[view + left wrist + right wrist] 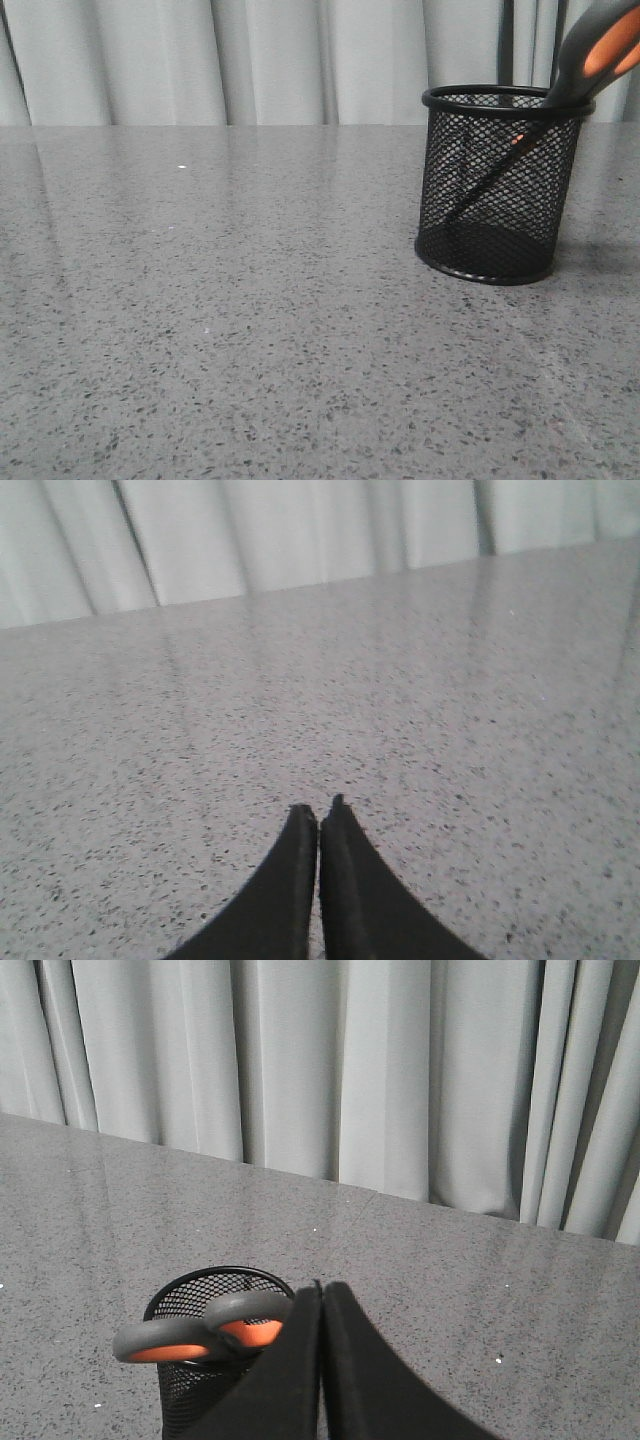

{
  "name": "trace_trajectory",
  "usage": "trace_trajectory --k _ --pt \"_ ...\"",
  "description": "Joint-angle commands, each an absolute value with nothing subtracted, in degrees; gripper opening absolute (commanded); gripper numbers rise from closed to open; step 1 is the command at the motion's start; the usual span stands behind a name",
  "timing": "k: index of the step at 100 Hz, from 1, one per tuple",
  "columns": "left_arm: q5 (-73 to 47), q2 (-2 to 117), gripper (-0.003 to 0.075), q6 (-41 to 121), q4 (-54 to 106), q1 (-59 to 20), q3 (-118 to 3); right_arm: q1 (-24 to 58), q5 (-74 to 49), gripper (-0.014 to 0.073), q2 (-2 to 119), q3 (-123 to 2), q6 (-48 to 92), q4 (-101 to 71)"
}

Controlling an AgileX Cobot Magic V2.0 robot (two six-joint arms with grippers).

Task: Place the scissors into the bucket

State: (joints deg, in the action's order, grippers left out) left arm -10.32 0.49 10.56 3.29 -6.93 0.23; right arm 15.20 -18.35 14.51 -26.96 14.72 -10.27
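Observation:
The scissors (597, 55) stand in the black mesh bucket (440, 180) at the right of the table. Their blades point down inside it and the grey and orange handles lean out over the right rim. In the right wrist view the handle loops (190, 1335) stick out of the bucket (200, 1282), just beside my right gripper (320, 1285). Its fingers are pressed together with nothing between them, above and beside the bucket. My left gripper (320, 802) is shut and empty over bare table. Neither gripper shows in the front view.
The grey speckled table (220, 300) stretches to the left and front of the bucket. Pale curtains (300, 60) hang behind the table's far edge.

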Motion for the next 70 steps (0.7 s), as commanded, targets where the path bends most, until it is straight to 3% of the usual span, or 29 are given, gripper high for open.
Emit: trace_trajectory --k 1,70 --pt "-10.3 -0.1 -0.0020 7.7 4.6 -4.5 2.8 15.2 -13.4 -0.0050 15.0 -28.2 15.4 -10.0" --pt "-15.5 -1.9 -0.0020 7.7 6.3 -2.1 2.8 15.2 -13.6 -0.0050 15.0 -28.2 15.4 -10.0"
